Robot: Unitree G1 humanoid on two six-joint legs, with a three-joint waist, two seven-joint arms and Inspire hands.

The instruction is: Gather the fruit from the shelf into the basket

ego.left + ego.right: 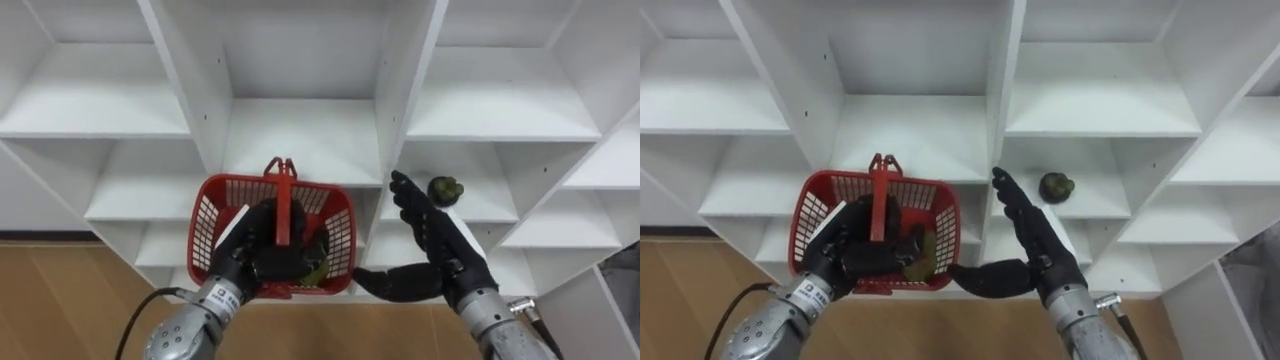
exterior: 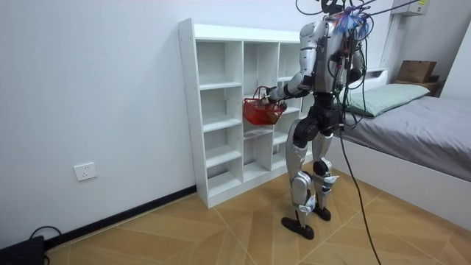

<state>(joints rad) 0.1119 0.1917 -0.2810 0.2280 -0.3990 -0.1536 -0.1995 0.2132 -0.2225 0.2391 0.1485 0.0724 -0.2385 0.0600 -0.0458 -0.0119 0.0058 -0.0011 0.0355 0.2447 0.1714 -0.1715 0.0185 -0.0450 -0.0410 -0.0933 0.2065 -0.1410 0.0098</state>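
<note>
- Fruit on shelf (image 1: 445, 189): dark green, lumpy, roughly round, so you can't read a long axis or which way it points. It sits on the closet (image 1: 300, 130) board in the compartment just right of the centre column, near that board's front edge.
- 2nd fruit (image 1: 316, 268): yellow-green, lying in the basket (image 1: 215, 215) at its right end, partly hidden by the L hand. Orientation can't be told.
- Basket: red, slatted walls, long axis running left-right across your view, held in front of the centre column. Its handle (image 1: 285, 200) stands upright and is seen edge-on.
- L hand (image 1: 262, 250): comes in from lower left, fingers curled round the lower part of the handle, gripping it, back of hand toward you.
- R hand (image 1: 430, 235): comes in from lower right, fingers straight and together, pointing up and slightly left toward the shelves, thumb spread out to the left. It holds nothing. Fingertips are just left of the shelf fruit, not touching it.
- Room view: robot stands upright facing the closet, basket held out at waist height, wood floor (image 2: 221, 228) under it, bed (image 2: 419, 121) behind it.
</note>
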